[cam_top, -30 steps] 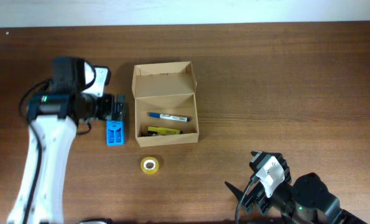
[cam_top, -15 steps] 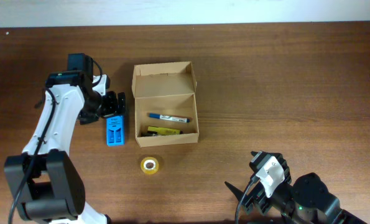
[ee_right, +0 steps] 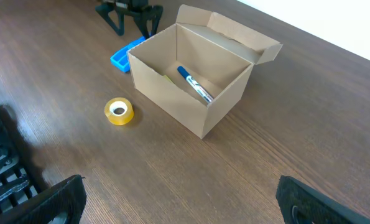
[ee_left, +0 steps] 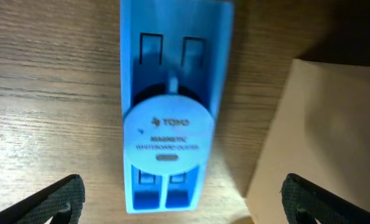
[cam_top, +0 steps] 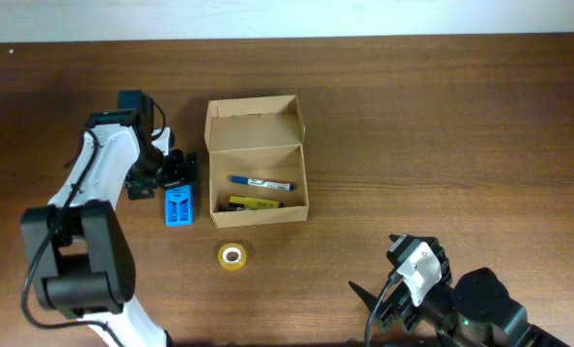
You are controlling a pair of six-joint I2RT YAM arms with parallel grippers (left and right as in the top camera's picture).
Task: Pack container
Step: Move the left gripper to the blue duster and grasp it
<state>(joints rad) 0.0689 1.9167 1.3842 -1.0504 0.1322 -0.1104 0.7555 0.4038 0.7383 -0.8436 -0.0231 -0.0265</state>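
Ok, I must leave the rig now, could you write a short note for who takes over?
Left gripper: open, empty, over the blue duster, which lies on the table beside the container.
Right gripper: open, empty, at the near right.
Done: blue marker and a yellow item lie inside the open container.
Left: duster and yellow tape roll are outside; probably pack them, then close the lid.

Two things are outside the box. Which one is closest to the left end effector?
The blue whiteboard eraser, lying left of the box, right below the open left end effector. The yellow tape roll sits farther away.
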